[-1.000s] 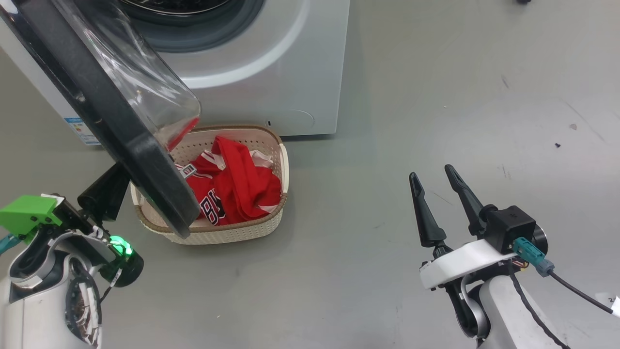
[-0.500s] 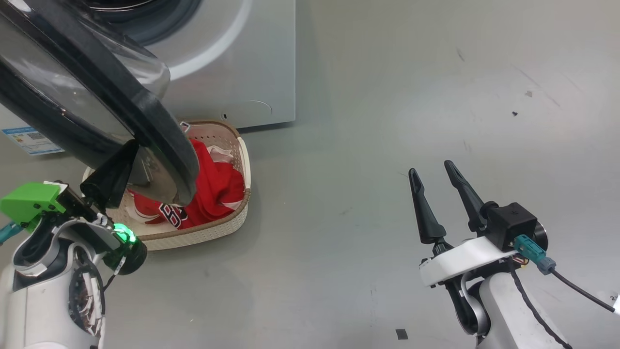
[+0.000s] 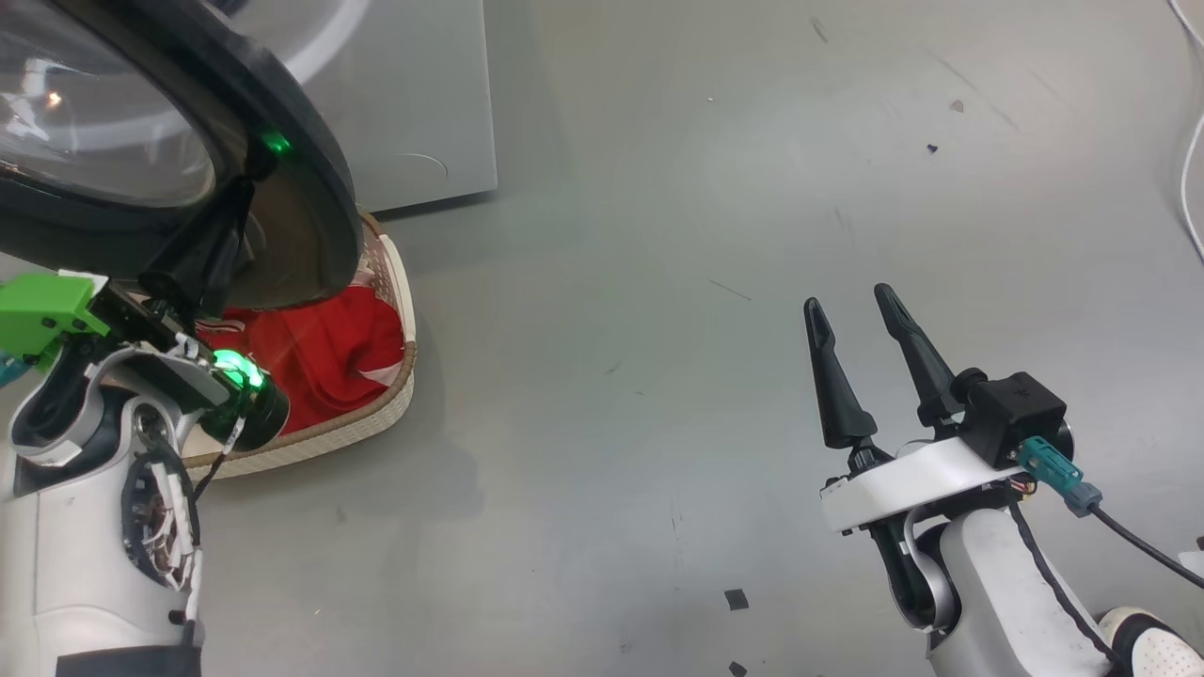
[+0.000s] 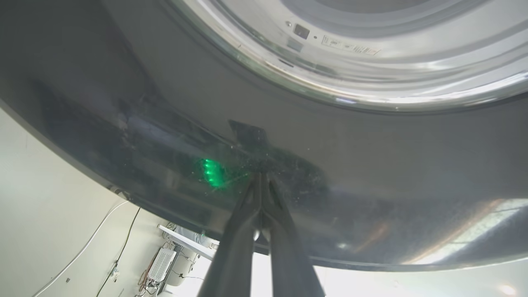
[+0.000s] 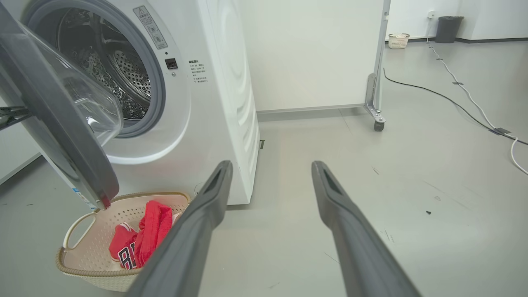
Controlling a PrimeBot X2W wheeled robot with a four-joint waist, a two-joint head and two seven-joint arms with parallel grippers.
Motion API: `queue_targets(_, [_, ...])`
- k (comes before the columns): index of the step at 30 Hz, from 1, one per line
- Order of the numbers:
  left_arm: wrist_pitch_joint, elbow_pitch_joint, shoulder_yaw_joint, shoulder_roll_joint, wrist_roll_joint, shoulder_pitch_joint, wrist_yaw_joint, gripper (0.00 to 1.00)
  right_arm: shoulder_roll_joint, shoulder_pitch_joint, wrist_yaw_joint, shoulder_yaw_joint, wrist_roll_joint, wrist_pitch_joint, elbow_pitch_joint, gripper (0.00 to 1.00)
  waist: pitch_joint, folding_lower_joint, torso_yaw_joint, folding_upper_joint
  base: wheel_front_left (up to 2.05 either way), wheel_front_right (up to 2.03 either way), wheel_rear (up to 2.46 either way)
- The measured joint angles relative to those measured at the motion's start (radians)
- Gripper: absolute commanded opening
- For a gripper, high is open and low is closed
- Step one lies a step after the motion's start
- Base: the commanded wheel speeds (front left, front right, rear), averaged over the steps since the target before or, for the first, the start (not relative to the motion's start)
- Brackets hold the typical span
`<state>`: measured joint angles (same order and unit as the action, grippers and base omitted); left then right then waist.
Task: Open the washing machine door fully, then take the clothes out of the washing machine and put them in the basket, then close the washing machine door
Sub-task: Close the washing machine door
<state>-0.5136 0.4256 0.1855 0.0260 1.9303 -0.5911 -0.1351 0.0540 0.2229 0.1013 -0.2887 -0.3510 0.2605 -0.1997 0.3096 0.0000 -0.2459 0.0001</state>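
Observation:
The washing machine [image 5: 214, 103] stands white at the left, its steel drum [image 5: 115, 70] showing. The washing machine door [image 3: 310, 169] hangs partly open over the basket [image 3: 400, 390]. My left gripper [image 3: 246, 179] is shut with nothing in it. Its tips [image 4: 260, 175] press against the glossy black outer rim of the door [image 4: 371, 165]. The red clothes [image 3: 329, 357] lie in the cream basket [image 5: 82, 255], partly hidden by the door and my left arm. My right gripper [image 3: 851, 306] stands open and empty over bare floor, well to the right of the basket.
Grey floor stretches to the right of the machine. A white cable [image 3: 1190, 188] runs along the far right edge. Further back, a wheeled white panel [image 5: 377, 119], floor cables [image 5: 453, 99], a black bin [image 5: 447, 29] and another small basket [image 5: 398, 40].
The head camera has swung, so machine and basket sit further left. The door now shows more of its outer face, and my left gripper's tips have come up onto it. The right gripper stays open.

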Motion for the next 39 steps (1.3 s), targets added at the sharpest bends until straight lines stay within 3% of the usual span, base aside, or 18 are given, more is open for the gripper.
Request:
queue_targets(17, [0.121, 0.020, -0.015, -0.002, 0.041, -0.111, 0.000, 0.00, -0.005, 0.037, -0.009, 0.035, -0.027, 0.000, 0.020, 1.00, 0.096, 0.0000, -0.068, 0.0000, 0.00, 0.00, 0.00])
queue_targets(27, [0.120, 0.050, -0.069, -0.003, 0.058, -0.110, 0.001, 0.00, -0.006, 0.040, -0.016, 0.070, -0.014, 0.000, 0.021, 1.00, 0.079, 0.0000, -0.031, 0.0000, 0.00, 0.00, 0.00])
queue_targets(39, [0.105, 0.077, -0.188, -0.004, -0.003, 0.027, 0.054, 0.00, -0.006, 0.039, -0.014, 0.113, -0.010, 0.000, 0.009, 1.00, 0.005, 0.0000, 0.052, 0.0000, 0.00, 0.00, 0.00])
